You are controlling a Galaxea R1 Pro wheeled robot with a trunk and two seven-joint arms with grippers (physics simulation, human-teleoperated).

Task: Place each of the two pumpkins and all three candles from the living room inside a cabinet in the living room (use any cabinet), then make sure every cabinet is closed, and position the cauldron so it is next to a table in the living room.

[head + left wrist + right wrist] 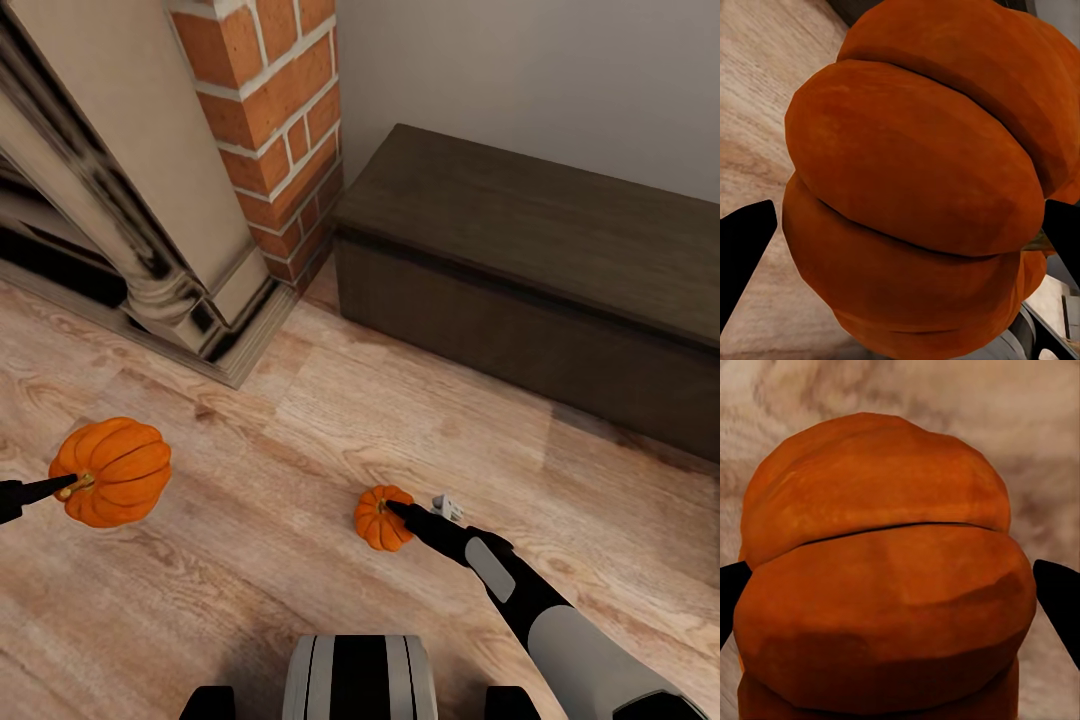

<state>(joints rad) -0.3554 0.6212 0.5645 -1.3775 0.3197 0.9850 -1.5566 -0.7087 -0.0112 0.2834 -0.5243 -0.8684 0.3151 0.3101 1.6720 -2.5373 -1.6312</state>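
One orange pumpkin (110, 472) hangs above the floor at the left, and my left gripper (72, 487) is shut on it at the stem end. In the left wrist view this pumpkin (922, 180) spans the gap between the black fingertips (742, 247). A second pumpkin (381, 517) sits low over the wooden floor in the middle. My right gripper (392, 510) is shut on it, with both fingertips (1057, 600) against the pumpkin's (885, 585) sides. The dark-brown cabinet (540, 250) stands closed against the wall at the right. Candles, cauldron and table are out of view.
A stone-coloured fireplace (120, 200) and a red brick column (275, 110) stand at the back left, next to the cabinet. My base (358, 680) is at the lower edge. A small pale grey piece (447, 507) lies beside the right wrist.
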